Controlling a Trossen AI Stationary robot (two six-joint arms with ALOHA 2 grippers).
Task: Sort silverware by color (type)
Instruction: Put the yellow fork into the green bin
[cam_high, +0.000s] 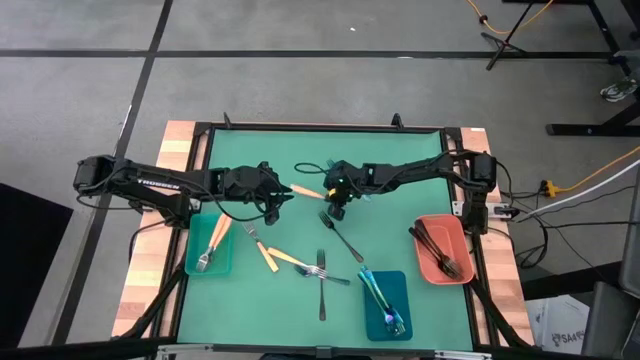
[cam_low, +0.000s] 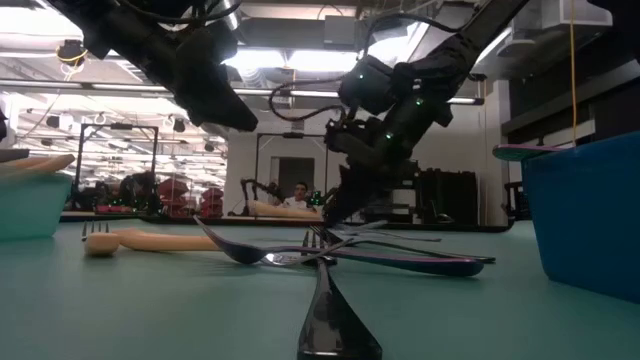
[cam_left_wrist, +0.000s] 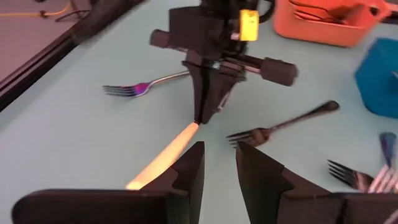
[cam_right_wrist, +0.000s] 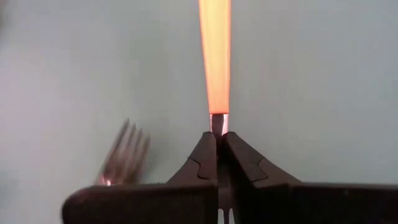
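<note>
Sorting scene on a green-topped table (cam_high: 400, 180). Three small rectangular trays lay along its near side, evidently one per utensil kind: a teal tray (cam_high: 222, 260) at the left arm's side held orange-handled pieces, a blue tray (cam_high: 400, 300) held iridescent blue-teal ones, and a salmon-red tray (cam_high: 455, 245) at the right arm's side held dark ones. Several forks remained loose mid-table, among them a dark fork (cam_high: 341, 236) just below the right gripper and an orange-handled fork (cam_high: 268, 252) near the teal tray.

The right gripper (cam_right_wrist: 218, 138) was a little above the table near its centre, fingers clenched on the metal neck of a slim silver utensil with an orange handle (cam_left_wrist: 163, 155). The handle was off the table and extended toward the left gripper (cam_left_wrist: 219, 163), which faced it from close by, apart from it, with its jaws partly parted and empty. This arrangement suggested either a hand-over or a lift toward the teal tray, which stood on the left arm's side; which was intended could not be determined.

Pinching the thin neck gave a narrow hold, so the long handle was judged liable to pivot while raised.
</note>
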